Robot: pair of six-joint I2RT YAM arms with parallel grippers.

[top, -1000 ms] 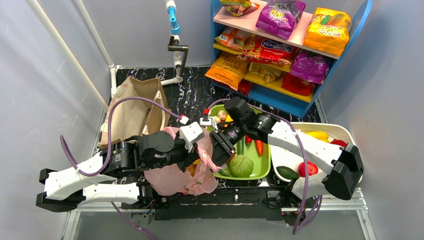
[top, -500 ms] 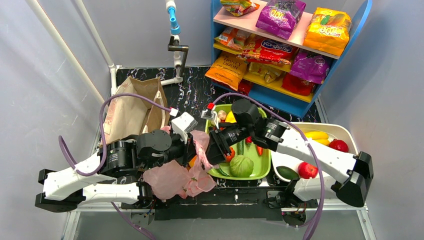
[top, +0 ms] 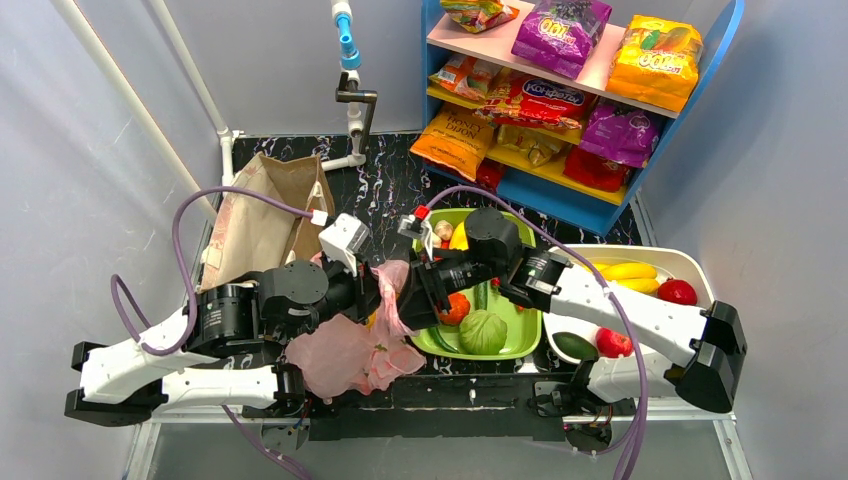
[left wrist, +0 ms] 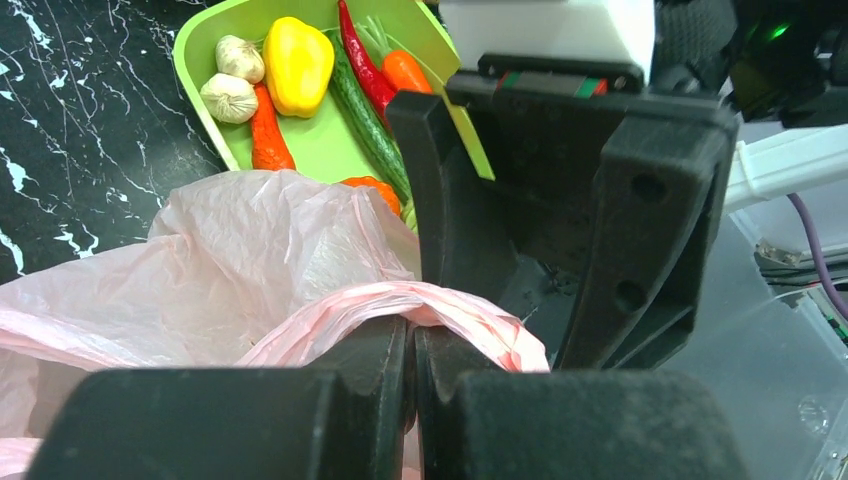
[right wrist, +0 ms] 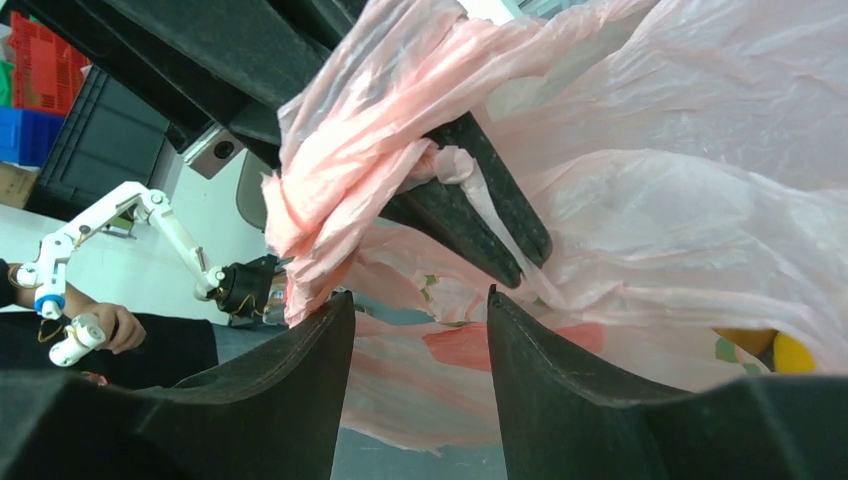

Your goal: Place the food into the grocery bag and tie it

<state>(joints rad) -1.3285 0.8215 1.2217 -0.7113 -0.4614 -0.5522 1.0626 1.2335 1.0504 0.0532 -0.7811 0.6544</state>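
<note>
The pink grocery bag [top: 340,355] lies bunched at the near table edge between the arms. My left gripper [top: 385,295] is shut on one of its twisted handles [left wrist: 450,305] and holds it up; the left wrist view shows the jaws [left wrist: 411,335] pressed together under the pink strip. My right gripper [top: 418,290] is open and empty, right beside that handle, facing the left gripper. In the right wrist view my right gripper [right wrist: 420,305] stands just below the handle [right wrist: 350,130]. A yellow fruit [right wrist: 790,350] and a red packet [right wrist: 480,345] show through the bag's plastic [right wrist: 700,200].
A green tray [top: 525,345] of vegetables sits right of the bag, under my right arm. A white tub [top: 640,250] of fruit stands at the right. A brown paper bag [top: 265,215] stands back left. A blue shelf [top: 590,200] of snack packets is at the back.
My left gripper has pulled the pink handle up and to the left, stretching the bag. My right gripper has followed leftwards, staying open beside the handle.
</note>
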